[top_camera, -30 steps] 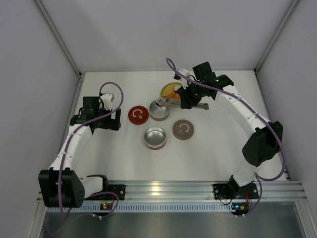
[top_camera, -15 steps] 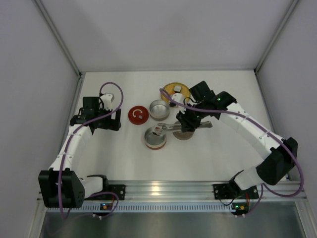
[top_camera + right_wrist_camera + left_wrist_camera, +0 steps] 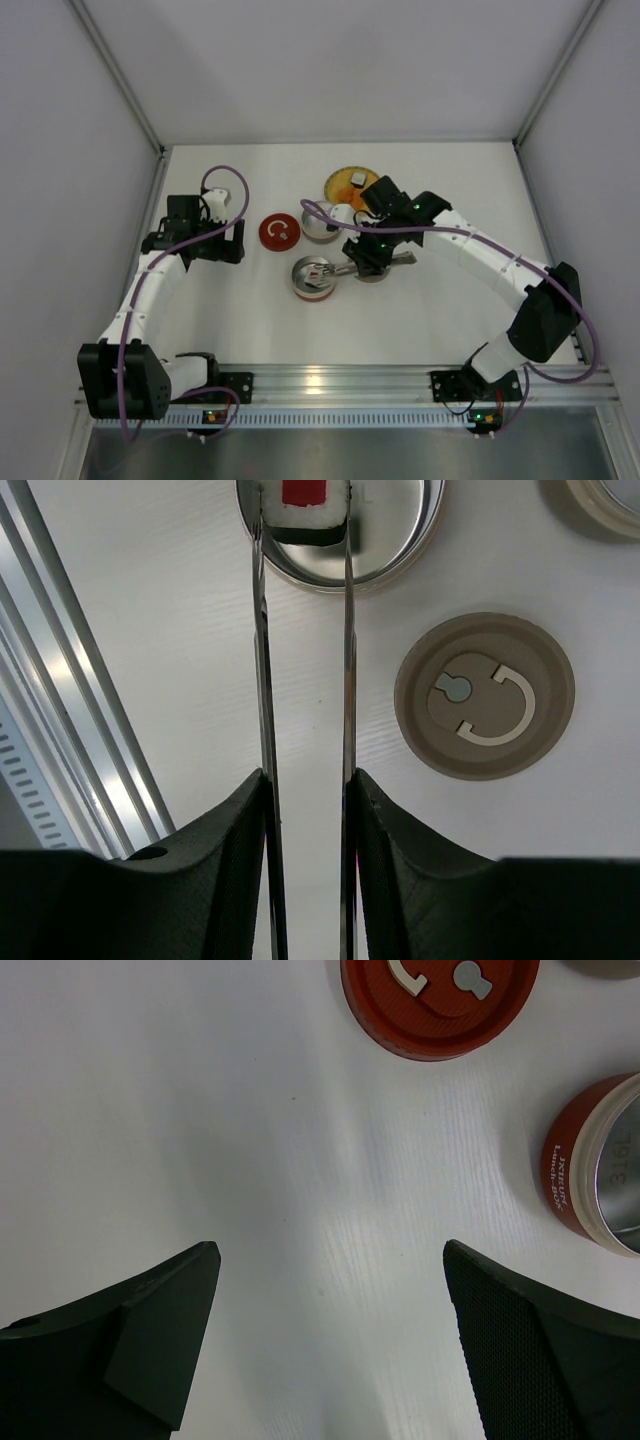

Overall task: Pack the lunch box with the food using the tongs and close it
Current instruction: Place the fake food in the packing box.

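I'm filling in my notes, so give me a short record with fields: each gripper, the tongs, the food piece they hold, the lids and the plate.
left gripper: open, empty, over bare table
right gripper: shut on slim silver metal tongs
tongs load: white food cube with red top, pinched between the tips
load position: over the open round steel container with red band
round red lid: flat on table, off
round taupe lid: flat on table, beside the tongs
round yellow woven plate: food pieces on it
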### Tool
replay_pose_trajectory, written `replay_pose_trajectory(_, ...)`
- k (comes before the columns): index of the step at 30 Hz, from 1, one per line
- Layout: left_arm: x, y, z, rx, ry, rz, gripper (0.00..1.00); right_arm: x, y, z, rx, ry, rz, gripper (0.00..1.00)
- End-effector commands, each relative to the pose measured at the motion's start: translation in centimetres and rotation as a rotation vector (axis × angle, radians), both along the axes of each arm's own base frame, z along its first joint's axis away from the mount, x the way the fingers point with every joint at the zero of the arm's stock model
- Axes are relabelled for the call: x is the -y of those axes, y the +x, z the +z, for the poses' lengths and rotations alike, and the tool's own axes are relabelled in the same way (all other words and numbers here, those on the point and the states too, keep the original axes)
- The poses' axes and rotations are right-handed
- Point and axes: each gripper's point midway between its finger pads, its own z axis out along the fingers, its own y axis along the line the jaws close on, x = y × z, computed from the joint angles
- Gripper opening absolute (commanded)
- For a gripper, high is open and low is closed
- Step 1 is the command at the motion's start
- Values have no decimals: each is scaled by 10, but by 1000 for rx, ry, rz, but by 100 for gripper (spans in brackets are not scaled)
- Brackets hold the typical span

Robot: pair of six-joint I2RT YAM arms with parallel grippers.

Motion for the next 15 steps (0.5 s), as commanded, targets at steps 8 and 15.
replay_pose_trajectory(8, 1, 2, 7, 37, 2, -15, 98, -30, 28, 4, 100, 54, 17, 0)
replay_pose_trajectory(15, 0, 3, 3, 34, 12, -13, 98, -39, 35, -8, 92, 65, 27, 0)
